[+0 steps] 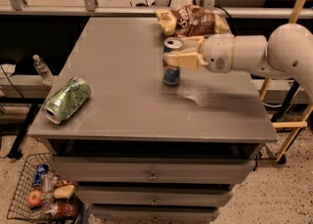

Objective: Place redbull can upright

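Note:
The redbull can (pixel 171 74) stands upright on the grey table (pixel 127 105), right of its middle, silver top up. My gripper (pixel 175 57) reaches in from the right at the end of the white arm. Its cream fingers (pixel 182 60) are opening around the can's upper half, one in front and one behind. The can's base rests on or just above the tabletop.
A fatter green-patterned can (pixel 67 100) lies on its side near the table's front left edge. A brown chip bag (pixel 191 21) lies at the back, just behind my gripper. A wire basket (pixel 41 193) with items sits on the floor at the left. A bottle (pixel 42 68) stands beyond the left edge.

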`<state>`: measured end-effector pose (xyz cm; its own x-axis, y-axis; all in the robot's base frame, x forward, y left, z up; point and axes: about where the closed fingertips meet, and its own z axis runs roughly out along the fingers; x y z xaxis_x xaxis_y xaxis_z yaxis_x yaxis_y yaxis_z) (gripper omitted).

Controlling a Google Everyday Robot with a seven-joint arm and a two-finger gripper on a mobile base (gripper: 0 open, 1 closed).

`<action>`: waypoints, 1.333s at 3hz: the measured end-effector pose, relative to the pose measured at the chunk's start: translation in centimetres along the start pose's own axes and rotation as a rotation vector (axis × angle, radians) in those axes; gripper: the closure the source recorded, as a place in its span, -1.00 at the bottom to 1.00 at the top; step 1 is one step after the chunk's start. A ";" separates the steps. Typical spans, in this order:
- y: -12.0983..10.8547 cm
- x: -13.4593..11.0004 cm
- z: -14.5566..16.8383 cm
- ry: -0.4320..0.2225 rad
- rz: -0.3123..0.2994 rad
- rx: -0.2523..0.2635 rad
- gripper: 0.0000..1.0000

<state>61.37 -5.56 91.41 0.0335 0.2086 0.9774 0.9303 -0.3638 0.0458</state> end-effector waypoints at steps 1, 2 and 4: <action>0.0 0.0 0.0 0.000 0.000 0.000 -0.77; -0.1 0.1 0.2 0.000 0.014 0.004 -1.00; -0.2 0.2 -0.8 -0.030 0.023 0.009 -1.00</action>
<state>60.88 -6.21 91.74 0.0656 0.2277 0.9715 0.9325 -0.3606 0.0215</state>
